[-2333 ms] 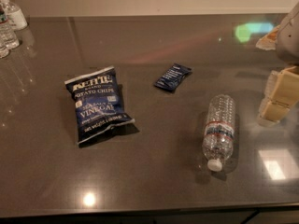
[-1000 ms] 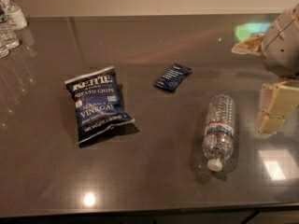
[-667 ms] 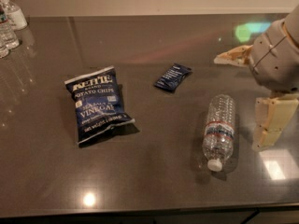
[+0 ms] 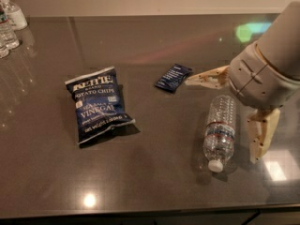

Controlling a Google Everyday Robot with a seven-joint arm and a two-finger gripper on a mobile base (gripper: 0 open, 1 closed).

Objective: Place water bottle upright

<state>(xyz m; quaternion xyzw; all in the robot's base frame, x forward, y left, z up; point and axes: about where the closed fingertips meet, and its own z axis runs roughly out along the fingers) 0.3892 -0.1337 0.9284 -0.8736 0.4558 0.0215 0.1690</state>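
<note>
End effector (image 4: 220,121) splayed over lying water bottle (image 4: 219,131), table (image 4: 154,177) edge close

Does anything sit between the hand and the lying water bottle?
Nothing visible does. The open hand brackets the water bottle from its right. The dark blue packet and Kettle chips bag lie off to the left.

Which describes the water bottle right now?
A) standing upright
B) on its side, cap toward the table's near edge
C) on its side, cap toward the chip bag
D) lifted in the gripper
B: the water bottle lies flat on the table with its white cap pointing to the near edge. The gripper is at its right, fingers spread open and not gripping it.
</note>
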